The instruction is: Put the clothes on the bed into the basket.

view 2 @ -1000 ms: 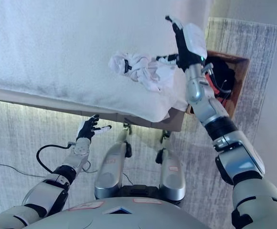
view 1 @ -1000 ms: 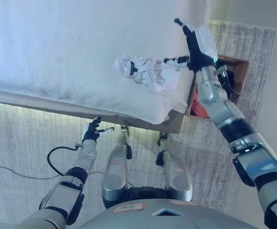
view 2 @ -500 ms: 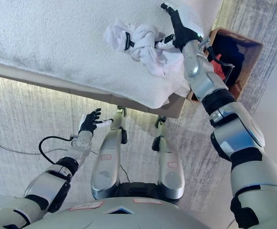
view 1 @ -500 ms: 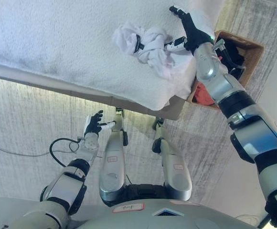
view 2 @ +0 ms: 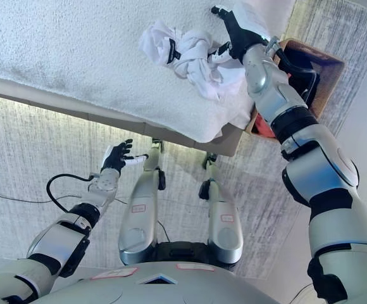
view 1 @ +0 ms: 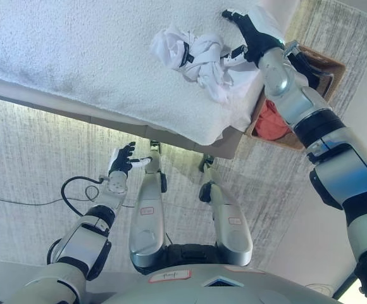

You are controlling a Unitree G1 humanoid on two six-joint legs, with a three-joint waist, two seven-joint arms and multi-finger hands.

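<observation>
A crumpled white garment with dark trim [view 1: 193,57] lies on the white bed [view 1: 76,57] near its right corner. My right hand [view 1: 248,38] is open just right of the garment, its thumb touching the cloth's edge. A brown basket [view 1: 326,69] stands on the floor right of the bed, with red [view 1: 272,120] and dark [view 1: 310,66] clothes in it. My left hand [view 1: 121,163] is open and empty, low over the carpet below the bed edge.
The bed's front edge [view 1: 107,117] runs across the view, with the grey carpet [view 1: 31,158] below it. The basket sits close against the bed's right corner, behind my right forearm.
The view has shifted a little. My right hand stays by the garment's right side, fingers spread. The left hand has hardly moved.
</observation>
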